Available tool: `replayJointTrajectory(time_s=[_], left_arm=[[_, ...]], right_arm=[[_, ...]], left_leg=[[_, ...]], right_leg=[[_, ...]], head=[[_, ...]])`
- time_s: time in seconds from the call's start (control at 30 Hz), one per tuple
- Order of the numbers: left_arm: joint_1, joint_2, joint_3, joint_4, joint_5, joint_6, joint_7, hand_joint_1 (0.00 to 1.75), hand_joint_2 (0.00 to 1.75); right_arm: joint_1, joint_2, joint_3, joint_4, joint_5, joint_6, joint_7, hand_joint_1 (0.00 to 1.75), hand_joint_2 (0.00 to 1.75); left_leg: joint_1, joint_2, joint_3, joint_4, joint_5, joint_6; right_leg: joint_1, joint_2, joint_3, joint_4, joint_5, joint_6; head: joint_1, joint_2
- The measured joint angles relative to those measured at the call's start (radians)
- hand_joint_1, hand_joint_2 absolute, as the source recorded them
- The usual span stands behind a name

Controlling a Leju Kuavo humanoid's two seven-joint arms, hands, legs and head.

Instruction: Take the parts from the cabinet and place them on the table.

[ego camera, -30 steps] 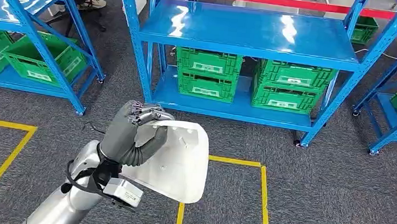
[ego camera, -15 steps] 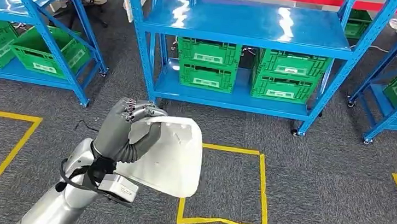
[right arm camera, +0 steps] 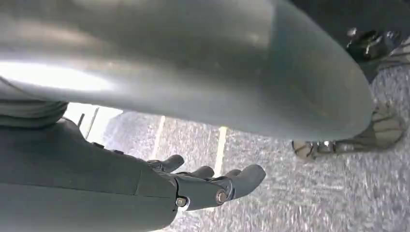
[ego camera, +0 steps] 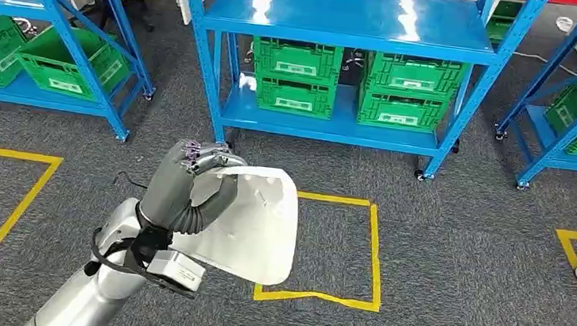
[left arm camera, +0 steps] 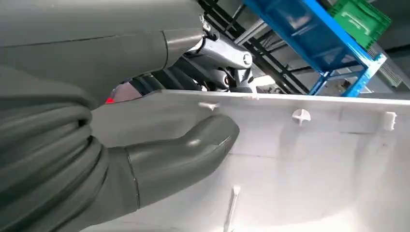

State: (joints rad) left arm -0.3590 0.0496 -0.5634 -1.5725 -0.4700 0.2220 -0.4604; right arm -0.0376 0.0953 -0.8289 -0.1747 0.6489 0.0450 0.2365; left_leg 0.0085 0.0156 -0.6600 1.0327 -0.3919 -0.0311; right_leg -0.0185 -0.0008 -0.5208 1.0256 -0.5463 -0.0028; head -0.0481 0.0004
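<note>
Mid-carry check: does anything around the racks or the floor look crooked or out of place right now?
One green crate on the left blue rack sits skewed, unlike the squarely stacked crates on the middle rack. The left hand grips the white panel by its top edge; nothing looks damaged.

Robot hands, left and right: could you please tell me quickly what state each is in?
Left robot hand: holding the flat white plastic panel.
Right robot hand: holds nothing; open.
</note>
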Motion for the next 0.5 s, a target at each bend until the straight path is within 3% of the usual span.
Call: replayJointTrajectory(time_s=[0.03, 0.07, 0.13, 0.17, 0.2, 0.23, 0.3, 0.33, 0.37, 0.4, 0.43, 0.5], left_arm=[[0.000, 0.001, 0.000, 0.000, 0.000, 0.000, 0.000, 1.75, 1.75], [-0.001, 0.001, 0.000, 0.000, 0.000, 0.000, 0.001, 1.75, 1.75], [-0.001, 0.001, 0.000, 0.000, 0.000, 0.000, 0.001, 1.75, 1.75], [-0.001, 0.002, 0.000, 0.000, 0.000, 0.000, 0.001, 1.75, 1.75], [-0.001, 0.002, 0.000, 0.001, 0.000, 0.000, 0.001, 1.75, 1.75], [-0.001, 0.002, 0.000, 0.002, 0.000, 0.000, 0.002, 1.75, 1.75], [-0.002, 0.002, 0.000, 0.002, 0.000, 0.000, 0.002, 1.75, 1.75], [-0.003, 0.002, 0.000, 0.001, 0.000, 0.000, 0.001, 1.75, 1.75], [-0.006, 0.002, 0.000, -0.002, 0.000, 0.000, 0.002, 1.75, 1.75], [-0.009, 0.002, 0.000, -0.003, 0.000, 0.000, 0.000, 1.75, 1.75], [-0.009, 0.002, 0.001, -0.003, 0.000, 0.000, 0.001, 1.75, 1.75], [-0.009, 0.003, 0.000, -0.003, 0.000, 0.000, 0.000, 1.75, 1.75]], right_arm=[[-0.002, 0.000, 0.000, 0.000, 0.000, 0.000, 0.000, 0.00, 0.00], [-0.001, -0.001, 0.000, 0.000, 0.000, 0.000, 0.000, 0.00, 0.00], [-0.001, -0.003, 0.000, 0.000, 0.000, 0.000, 0.000, 0.00, 0.00], [-0.001, -0.003, 0.000, 0.000, 0.000, 0.000, 0.000, 0.00, 0.00], [0.000, -0.003, 0.000, 0.000, 0.000, 0.000, 0.000, 0.00, 0.00], [0.000, -0.003, 0.000, 0.000, 0.000, 0.000, 0.000, 0.00, 0.00], [0.000, -0.003, 0.000, 0.000, 0.000, 0.000, 0.000, 0.00, 0.00], [-0.001, -0.002, 0.000, 0.000, 0.000, 0.000, 0.000, 0.00, 0.00], [0.000, 0.002, 0.000, 0.000, 0.000, 0.001, 0.000, 0.00, 0.00], [0.000, 0.002, 0.000, 0.000, 0.000, 0.001, -0.001, 0.00, 0.00], [0.000, 0.002, 0.000, 0.000, 0.000, 0.001, -0.001, 0.00, 0.00], [0.000, 0.002, 0.000, 0.000, 0.000, 0.001, -0.001, 0.00, 0.00]], left_leg=[[0.003, -0.005, -0.009, 0.013, -0.031, -0.005], [0.002, -0.006, -0.022, 0.050, -0.088, -0.008], [0.003, -0.008, -0.058, 0.195, -0.204, -0.015], [0.003, -0.009, -0.068, 0.260, -0.232, -0.015], [0.002, -0.009, -0.064, 0.300, -0.229, -0.013], [0.001, -0.011, -0.044, 0.299, -0.202, -0.010], [-0.004, -0.011, 0.058, 0.185, -0.131, 0.008], [-0.011, -0.013, 0.126, 0.097, -0.129, 0.020], [-0.018, -0.013, 0.190, 0.003, -0.168, 0.035], [-0.018, -0.012, 0.219, -0.049, -0.182, 0.032], [-0.025, -0.013, 0.207, -0.048, -0.178, 0.033], [-0.024, -0.012, 0.195, -0.055, -0.164, 0.048]], right_leg=[[-0.002, -0.006, -0.010, 0.000, 0.011, -0.010], [-0.002, -0.007, -0.023, 0.000, 0.022, -0.018], [0.001, -0.008, -0.054, 0.001, 0.047, -0.023], [0.003, -0.008, -0.071, 0.002, 0.059, -0.023], [0.005, -0.008, -0.084, 0.003, 0.072, -0.023], [0.007, -0.009, -0.099, 0.003, 0.084, -0.022], [0.012, -0.008, -0.129, 0.004, 0.109, -0.020], [0.012, -0.008, -0.137, 0.004, 0.120, -0.018], [0.014, -0.007, -0.142, 0.005, 0.129, -0.013], [0.012, -0.008, -0.145, 0.004, 0.138, -0.007], [0.008, -0.010, -0.145, -0.001, 0.149, 0.000], [0.009, -0.010, -0.147, -0.012, 0.166, 0.017]], head=[[0.000, 0.000], [-0.002, 0.000], [-0.005, 0.000], [-0.005, 0.000], [-0.005, 0.000], [-0.005, 0.000], [-0.006, 0.000], [-0.006, 0.000], [-0.005, 0.000], [-0.006, 0.000], [-0.006, 0.000], [-0.008, 0.000]])
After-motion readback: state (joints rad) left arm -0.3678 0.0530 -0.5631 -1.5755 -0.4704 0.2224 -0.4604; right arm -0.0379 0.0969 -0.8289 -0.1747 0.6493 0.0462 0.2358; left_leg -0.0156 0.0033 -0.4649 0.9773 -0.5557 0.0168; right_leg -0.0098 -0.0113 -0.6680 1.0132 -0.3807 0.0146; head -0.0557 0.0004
